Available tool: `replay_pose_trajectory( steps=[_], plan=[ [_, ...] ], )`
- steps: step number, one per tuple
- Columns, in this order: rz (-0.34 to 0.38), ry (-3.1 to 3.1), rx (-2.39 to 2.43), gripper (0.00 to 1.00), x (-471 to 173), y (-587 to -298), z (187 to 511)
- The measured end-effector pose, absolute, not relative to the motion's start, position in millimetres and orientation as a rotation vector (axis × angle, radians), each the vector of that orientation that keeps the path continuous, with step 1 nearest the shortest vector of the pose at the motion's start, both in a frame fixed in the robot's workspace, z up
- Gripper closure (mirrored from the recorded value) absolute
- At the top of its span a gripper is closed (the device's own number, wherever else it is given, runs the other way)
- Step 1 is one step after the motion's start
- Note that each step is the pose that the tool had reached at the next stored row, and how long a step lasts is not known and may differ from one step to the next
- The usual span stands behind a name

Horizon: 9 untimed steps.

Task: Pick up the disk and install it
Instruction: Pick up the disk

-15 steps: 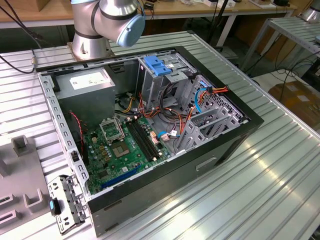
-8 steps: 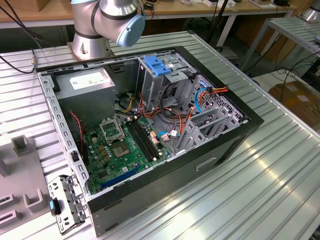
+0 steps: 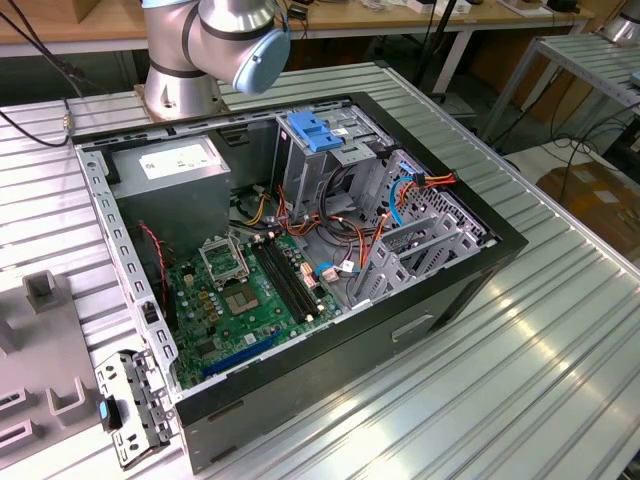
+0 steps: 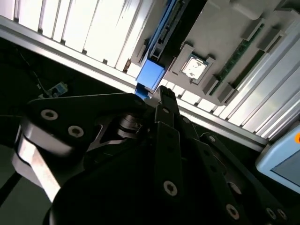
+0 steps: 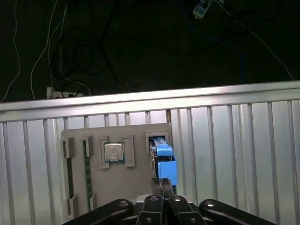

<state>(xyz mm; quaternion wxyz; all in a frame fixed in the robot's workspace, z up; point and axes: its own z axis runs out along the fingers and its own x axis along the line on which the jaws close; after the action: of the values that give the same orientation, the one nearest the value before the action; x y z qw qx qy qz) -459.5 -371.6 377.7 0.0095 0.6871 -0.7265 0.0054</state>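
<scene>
One open computer case [image 3: 330, 372] lies on the worktop [image 3: 540, 380]. Inside it are one green motherboard [image 3: 235, 310], one grey power supply [image 3: 170, 190] and one blue-latched cage [image 3: 315, 135]. One arm base [image 3: 180, 85] stands at the far side. In the first wrist view, one grey tray [image 5: 136, 185] carries one disk [image 5: 165, 161], one processor chip [image 5: 114, 152] and two green memory sticks [image 5: 87, 161]. There is one gripper [image 5: 162, 186].

You are in a robotics lab or workshop. An open computer case [image 3: 330, 375] lies on a ribbed aluminium table [image 3: 520, 340], and the robot arm's base [image 3: 180, 85] stands just behind the case. Long workbenches [image 3: 50, 25] stand beyond the case, and loose cables [image 3: 30, 120] run beside it.
</scene>
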Motion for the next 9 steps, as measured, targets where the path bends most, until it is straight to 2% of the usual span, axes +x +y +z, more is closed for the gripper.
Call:
replay_pose_trajectory(
  steps=[1, 5, 6, 8, 9],
  plan=[
    [0.017, -2.241, 2.175, 0.89, -459, -372, 377],
    [0.016, -2.233, 2.184, 0.64, -459, -370, 368],
    [0.016, -2.238, 2.179, 0.64, -459, -370, 366],
    [0.016, -2.249, 2.168, 0.52, -458, -369, 362],
    [0.016, -2.252, 2.164, 0.52, -458, -369, 360]
  ],
)
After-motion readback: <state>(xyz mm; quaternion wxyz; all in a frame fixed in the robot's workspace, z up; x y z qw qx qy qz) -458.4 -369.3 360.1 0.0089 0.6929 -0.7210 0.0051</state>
